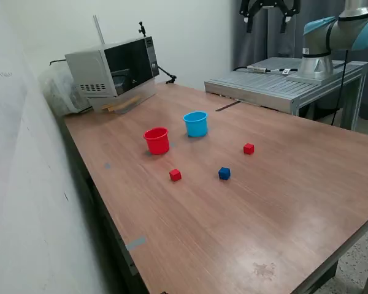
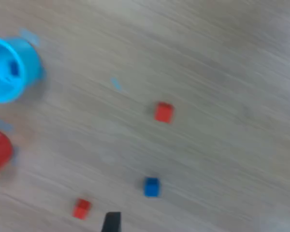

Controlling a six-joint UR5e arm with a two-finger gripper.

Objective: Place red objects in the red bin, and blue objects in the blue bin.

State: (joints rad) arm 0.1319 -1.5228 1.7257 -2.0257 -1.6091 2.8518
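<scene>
Gripper (image 1: 269,13) sits high above the table's far side, fingers spread, nothing held. The wrist view is motion-blurred.

Landmark: blue cup (image 1: 195,124). One dark blue cube (image 2: 12,68) already lies inside it. The red cup (image 1: 156,140) stands just beside it, apart.

Loose on the table (image 1: 282,208), all nearer the camera than the blue cup: blue cube (image 1: 224,173), red cube (image 1: 175,175) near it, second red cube (image 1: 248,148) well apart.

You'd likely take one next. Centre directly over it, square the fingers to its faces, descend straight. Keep clear of the neighbouring cube.
</scene>
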